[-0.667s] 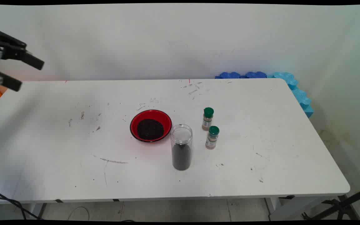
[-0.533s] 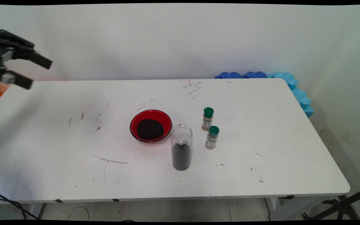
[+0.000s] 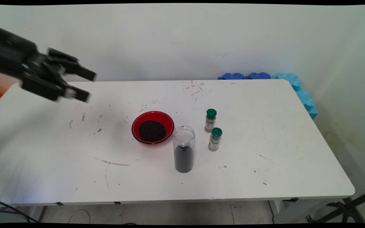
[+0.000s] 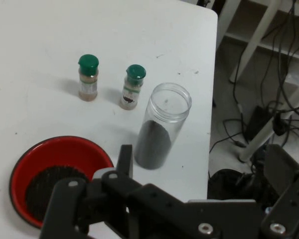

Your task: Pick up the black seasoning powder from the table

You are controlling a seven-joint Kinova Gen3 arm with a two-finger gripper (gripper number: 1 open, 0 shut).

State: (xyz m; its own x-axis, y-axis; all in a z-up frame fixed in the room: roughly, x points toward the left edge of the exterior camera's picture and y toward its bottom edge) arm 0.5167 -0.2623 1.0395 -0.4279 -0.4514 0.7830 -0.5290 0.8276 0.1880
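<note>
- Your gripper (image 3: pixel 87 85) hangs in the air well left of the bowl (image 3: pixel 152 127), jaws wide, holding nothing; it looks smeared.
- Bowl holds dark grains.
- Open jar (image 3: pixel 184 148) just right of the bowl, part full of the same dark stuff.
- Two green-capped shakers (image 3: pixel 210 120) (image 3: pixel 215 139) beyond the jar; labels unreadable.
- In the hand view, both fingers show.
</note>
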